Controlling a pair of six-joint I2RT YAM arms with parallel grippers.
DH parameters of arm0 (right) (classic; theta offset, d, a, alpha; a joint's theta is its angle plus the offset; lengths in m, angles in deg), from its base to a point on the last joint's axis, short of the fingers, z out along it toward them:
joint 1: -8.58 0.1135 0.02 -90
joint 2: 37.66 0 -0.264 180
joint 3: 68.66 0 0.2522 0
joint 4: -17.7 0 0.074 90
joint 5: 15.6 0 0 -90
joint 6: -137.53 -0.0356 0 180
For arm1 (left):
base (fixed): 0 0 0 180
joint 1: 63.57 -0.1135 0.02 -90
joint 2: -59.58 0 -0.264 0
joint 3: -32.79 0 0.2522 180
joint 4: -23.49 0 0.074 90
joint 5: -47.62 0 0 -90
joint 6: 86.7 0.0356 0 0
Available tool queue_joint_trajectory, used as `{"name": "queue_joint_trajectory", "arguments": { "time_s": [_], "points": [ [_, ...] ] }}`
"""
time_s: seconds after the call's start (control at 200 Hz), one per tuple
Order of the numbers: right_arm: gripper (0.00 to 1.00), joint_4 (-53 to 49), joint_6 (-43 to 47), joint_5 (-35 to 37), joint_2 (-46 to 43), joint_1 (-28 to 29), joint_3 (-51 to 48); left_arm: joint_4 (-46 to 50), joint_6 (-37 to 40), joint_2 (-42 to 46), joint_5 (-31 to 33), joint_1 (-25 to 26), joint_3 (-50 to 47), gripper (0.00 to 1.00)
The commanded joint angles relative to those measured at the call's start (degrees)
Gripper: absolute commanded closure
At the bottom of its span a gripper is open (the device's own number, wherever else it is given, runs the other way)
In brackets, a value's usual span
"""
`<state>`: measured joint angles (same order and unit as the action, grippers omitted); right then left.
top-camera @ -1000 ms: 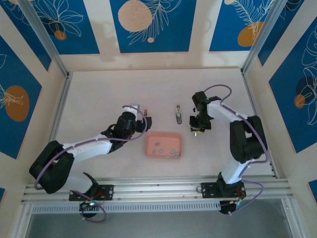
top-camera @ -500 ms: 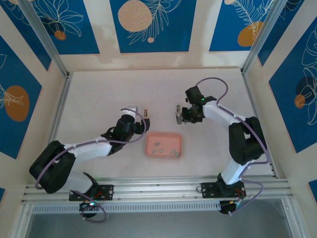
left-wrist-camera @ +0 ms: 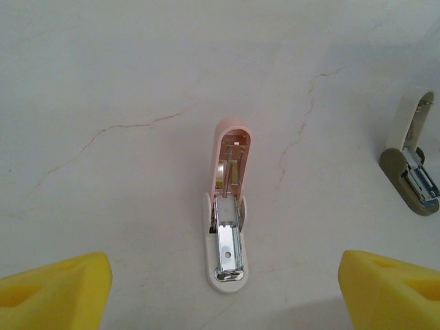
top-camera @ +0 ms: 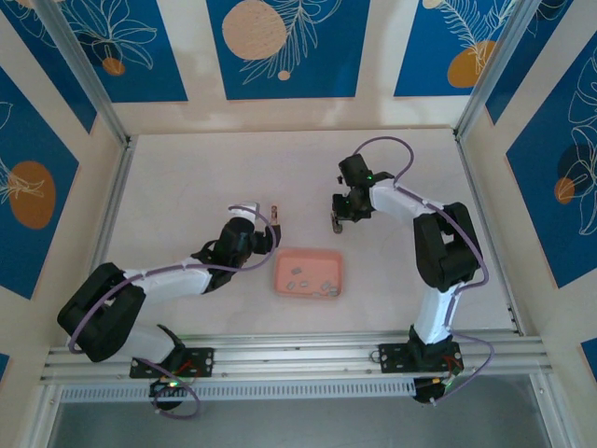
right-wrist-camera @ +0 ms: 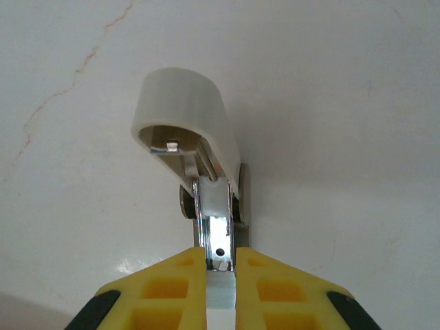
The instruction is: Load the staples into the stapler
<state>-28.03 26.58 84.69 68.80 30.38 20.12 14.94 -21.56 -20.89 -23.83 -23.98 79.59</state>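
One tray (top-camera: 280,259) nearest me holds about six staples (top-camera: 300,277). Beyond it are two staplers. My left gripper (left-wrist-camera: 223,294) gapes wide, empty, before the pink stapler (left-wrist-camera: 230,172), and my right gripper (right-wrist-camera: 220,275) pinches a staple strip at the white stapler's metal rail.

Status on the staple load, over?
Left hand open at pink stapler. Right hand shut on staple strip at white stapler rail. Staples in tray. Nothing blocking.

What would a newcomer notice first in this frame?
The right gripper pinches a staple strip at the metal rail of a white stapler, flipped open right of centre. A pink stapler lies opened ahead of the left gripper, fingers spread, and a pink tray of staples sits nearer than both.
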Motion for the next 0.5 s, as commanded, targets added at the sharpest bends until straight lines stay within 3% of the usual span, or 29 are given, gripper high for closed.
{"name": "queue_joint_trajectory", "arguments": {
  "time_s": [0.0, 0.495],
  "points": [
    [0.85, -0.28, 1.37, -1.0, 0.68, 0.65, 1.87, -1.6, 1.62, -0.79, 1.32, -0.07, -0.15, 0.14],
    [0.86, -0.28, 3.71, 0.91, 2.34, 1.69, 2.85, -1.29, 1.57, -0.8, 0.98, -0.12, 0.03, 0.14]
  ]
}}
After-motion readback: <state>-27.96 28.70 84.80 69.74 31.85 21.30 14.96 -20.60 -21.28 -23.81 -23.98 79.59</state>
